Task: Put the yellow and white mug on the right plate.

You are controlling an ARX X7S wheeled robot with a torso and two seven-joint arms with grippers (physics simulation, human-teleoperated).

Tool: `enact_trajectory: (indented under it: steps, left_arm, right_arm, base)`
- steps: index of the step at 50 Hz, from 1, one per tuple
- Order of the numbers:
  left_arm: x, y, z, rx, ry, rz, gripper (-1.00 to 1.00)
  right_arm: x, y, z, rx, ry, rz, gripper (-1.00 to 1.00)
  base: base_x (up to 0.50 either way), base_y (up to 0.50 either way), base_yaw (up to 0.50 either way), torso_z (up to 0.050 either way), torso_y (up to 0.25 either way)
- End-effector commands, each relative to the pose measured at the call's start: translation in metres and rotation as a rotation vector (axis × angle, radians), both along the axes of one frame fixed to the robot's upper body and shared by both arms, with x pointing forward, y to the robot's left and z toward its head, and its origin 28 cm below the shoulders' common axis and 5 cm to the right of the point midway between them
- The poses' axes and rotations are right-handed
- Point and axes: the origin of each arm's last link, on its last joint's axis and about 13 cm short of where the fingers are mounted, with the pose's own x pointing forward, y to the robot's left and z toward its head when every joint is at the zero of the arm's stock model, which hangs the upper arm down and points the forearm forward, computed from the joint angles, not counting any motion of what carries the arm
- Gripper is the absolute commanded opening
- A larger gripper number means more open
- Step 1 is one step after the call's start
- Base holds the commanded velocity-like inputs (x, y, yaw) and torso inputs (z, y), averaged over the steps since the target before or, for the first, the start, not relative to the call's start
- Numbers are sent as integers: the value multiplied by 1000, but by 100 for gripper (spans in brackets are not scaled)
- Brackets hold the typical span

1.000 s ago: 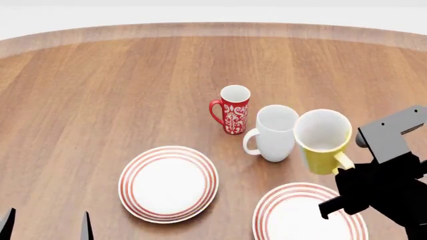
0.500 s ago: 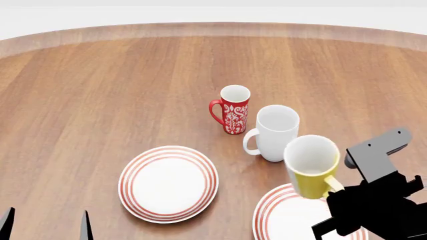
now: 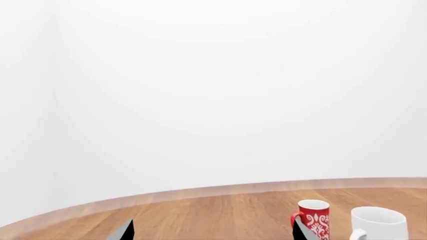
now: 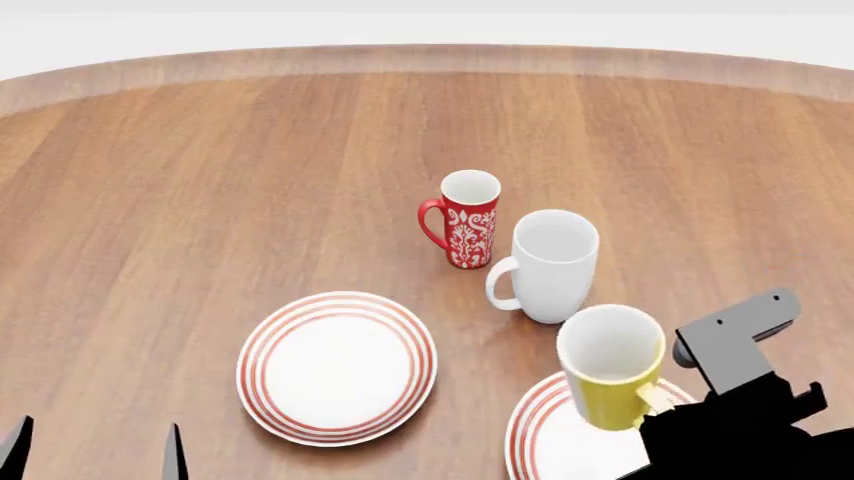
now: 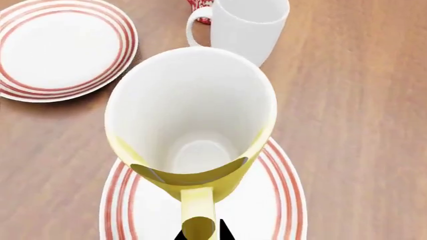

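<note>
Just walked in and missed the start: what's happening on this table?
The right gripper holds the yellow and white mug by its handle, upright over the right plate. Whether it touches the plate is unclear. The white mug, red mug and left plate sit untouched; the left gripper idles open.

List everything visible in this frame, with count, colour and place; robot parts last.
Table: one, brown wood, under everything.
Yellow and white mug: one, yellow outside, white inside, over the right plate, handle at the right hand.
Right plate: one, white with red rings, near right.
Left plate: one, same pattern, near centre-left.
White mug: one, behind the yellow one.
Red mug: one, white-patterned, farthest.
Right hand: black, near right.
Left hand: two dark fingertips, near left.
</note>
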Motion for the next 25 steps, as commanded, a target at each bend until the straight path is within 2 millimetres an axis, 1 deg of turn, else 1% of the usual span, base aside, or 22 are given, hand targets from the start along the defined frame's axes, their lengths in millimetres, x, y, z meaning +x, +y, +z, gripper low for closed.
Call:
enact_trajectory:
  steps: [1, 8, 25]
  left_arm:
    - [2, 0, 2, -2, -5, 3, 100]
    - [2, 0, 1, -1, -3, 2, 100]
    - [2, 0, 0, 1, 5, -2, 100]
  right_arm:
    - [2, 3, -7, 2, 6, 12, -100]
    - [5, 2, -5, 1, -1, -3, -100]
    - [6, 3, -14, -18, 24, -1, -100]
  base:
    - [0, 0, 0, 0, 0]
    - [0, 0, 0, 0, 0]
    - [0, 0, 0, 0, 0]
